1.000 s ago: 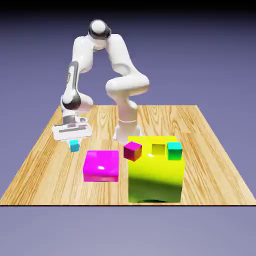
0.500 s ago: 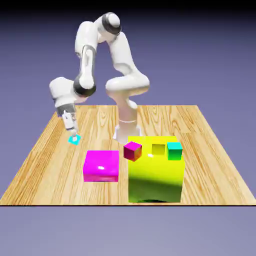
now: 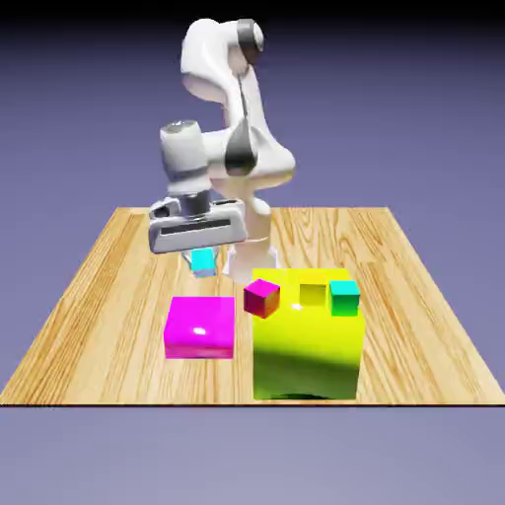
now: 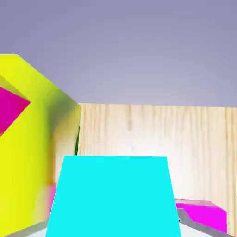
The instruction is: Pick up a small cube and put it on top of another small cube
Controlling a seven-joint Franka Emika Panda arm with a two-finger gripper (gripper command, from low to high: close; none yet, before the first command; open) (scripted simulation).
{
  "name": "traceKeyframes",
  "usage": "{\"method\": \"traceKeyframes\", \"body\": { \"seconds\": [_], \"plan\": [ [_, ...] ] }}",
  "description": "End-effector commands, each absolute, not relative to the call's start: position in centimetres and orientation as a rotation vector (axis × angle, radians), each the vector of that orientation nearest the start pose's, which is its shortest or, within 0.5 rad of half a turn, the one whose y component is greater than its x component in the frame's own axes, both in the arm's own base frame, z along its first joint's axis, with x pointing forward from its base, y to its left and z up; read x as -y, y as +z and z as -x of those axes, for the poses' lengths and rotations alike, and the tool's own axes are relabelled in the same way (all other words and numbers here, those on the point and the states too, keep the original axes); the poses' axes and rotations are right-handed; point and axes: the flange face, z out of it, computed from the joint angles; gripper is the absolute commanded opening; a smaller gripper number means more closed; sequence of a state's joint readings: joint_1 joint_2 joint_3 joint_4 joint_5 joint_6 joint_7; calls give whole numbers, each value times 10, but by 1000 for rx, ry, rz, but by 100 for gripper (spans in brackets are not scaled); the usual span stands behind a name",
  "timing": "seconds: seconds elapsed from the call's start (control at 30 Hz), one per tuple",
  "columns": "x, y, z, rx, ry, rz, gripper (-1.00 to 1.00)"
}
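With my pincer clamped on the small plain cyan cube, I should carry it level and high, lowering gently once squarely above another cube.

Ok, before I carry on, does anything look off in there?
One thing: the magenta cube on the big yellow block sits turned, a corner toward the camera, while the teal cube there looks squared up. Nothing looks spilled or broken.
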State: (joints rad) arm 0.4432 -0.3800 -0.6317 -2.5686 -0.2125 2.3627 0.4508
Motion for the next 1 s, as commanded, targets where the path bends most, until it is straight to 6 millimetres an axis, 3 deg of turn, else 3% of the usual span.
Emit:
{"method": "traceKeyframes", "body": {
  "seconds": [0.0, 0.17, 0.33, 0.5, 0.67, 0.73, 0.83, 0.87, 0.9, 0.93, 0.97],
  "plan": [
    [66, 384, -426, -596, -169, 3038, -100],
    [-1, 396, -436, 60, -143, 3285, -100],
    [-68, 404, -437, 775, -76, 3388, -100],
    [-136, 409, -428, 1517, 31, 3330, -100],
    [-203, 414, -411, 2247, 172, 3100, -100],
    [-212, 414, -408, 2336, 192, 3059, -100],
    [-186, 362, -423, 2336, 192, 3060, -100],
    [-183, 357, -424, 2336, 192, 3059, -100],
    [-183, 357, -424, 2336, 192, 3059, 100],
    [-183, 357, -424, 2336, 192, 3059, 100],
    [-192, 374, -421, 2336, 192, 3063, 100]
  ]
}}
